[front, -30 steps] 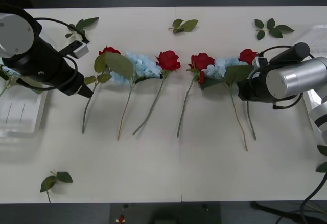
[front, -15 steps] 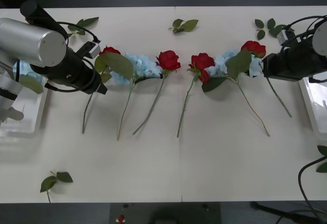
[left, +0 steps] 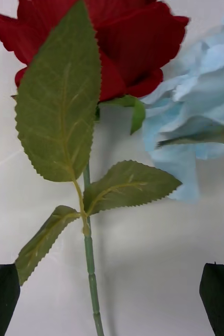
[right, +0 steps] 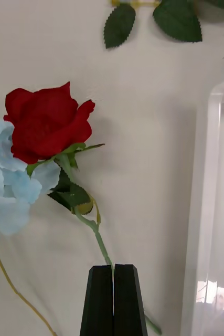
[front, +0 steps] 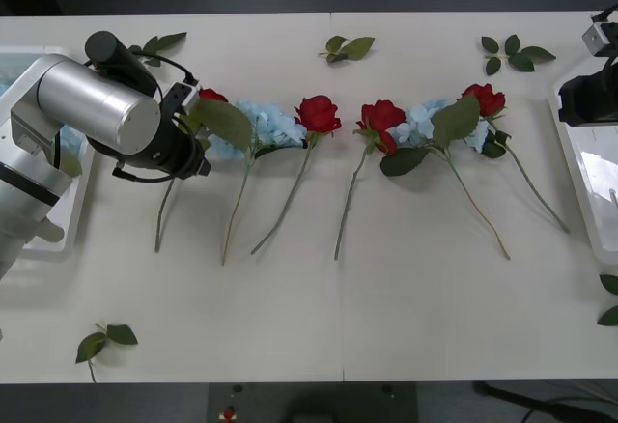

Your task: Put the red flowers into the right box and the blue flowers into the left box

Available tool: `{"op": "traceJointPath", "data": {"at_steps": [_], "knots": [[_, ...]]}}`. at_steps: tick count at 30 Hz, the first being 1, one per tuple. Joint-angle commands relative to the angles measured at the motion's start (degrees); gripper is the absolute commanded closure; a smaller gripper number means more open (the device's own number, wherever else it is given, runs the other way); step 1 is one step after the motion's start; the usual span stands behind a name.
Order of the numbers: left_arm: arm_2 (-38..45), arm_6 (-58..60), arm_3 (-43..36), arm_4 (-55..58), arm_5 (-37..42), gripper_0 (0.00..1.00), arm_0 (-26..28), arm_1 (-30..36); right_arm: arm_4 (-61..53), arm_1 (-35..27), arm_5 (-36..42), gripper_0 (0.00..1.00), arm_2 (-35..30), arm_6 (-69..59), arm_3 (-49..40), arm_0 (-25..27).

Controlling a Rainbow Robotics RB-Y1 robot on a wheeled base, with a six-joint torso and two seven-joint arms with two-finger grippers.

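The right box (front: 577, 157) sits at the table's right edge, the left box (front: 39, 232) at its left edge. Red flowers (front: 319, 114) and blue flowers (front: 270, 124) lie in a row between them. The left gripper (left: 112, 299) hangs over the leftmost rose, jaws wide apart. The right gripper (right: 113, 299) has its jaws pressed together by the rightmost rose's stem.

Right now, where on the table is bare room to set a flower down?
Bare: the wide near strip of the white table below the stem ends, and the far strip between the loose green leaf sprigs. Crowded: the middle row of red roses and pale blue flowers.
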Motion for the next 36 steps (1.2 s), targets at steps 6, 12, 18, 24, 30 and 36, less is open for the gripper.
{"op": "traceJointPath", "data": {"at_steps": [6, 12, 18, 24, 30, 36], "knots": [[0.9, -1.8, 10.2, 0.8, -3.6, 0.00, -5.8, -1.6, -1.7, -1.2, -1.0, 0.05, 1.3, 2.8, 1.7, -1.8], [0.9, -5.0, 15.7, 1.5, -4.5, 0.00, -8.0, -3.2, -0.9, -1.0, -2.9, 0.00, 6.8, 2.7, 1.6, -2.6], [0.9, -7.9, 21.6, 2.0, -7.0, 0.00, -10.1, -4.9, 0.7, -0.9, -6.1, 0.00, 13.7, 1.7, 0.1, -3.5], [0.9, -8.3, 22.6, 1.9, -7.1, 0.00, -10.2, -5.1, 4.1, -0.9, -6.9, 0.00, 17.8, 0.5, -2.7, -3.6], [0.9, -8.7, 23.2, 1.9, -7.0, 0.24, -10.2, -5.1, 5.7, -0.7, -8.5, 0.00, 20.0, -1.0, -3.2, -3.5], [0.9, -9.4, 24.1, 1.6, -7.4, 0.76, -10.1, -5.0, 7.9, -0.6, -9.3, 0.00, 22.3, -1.6, -3.0, -3.5]]}}
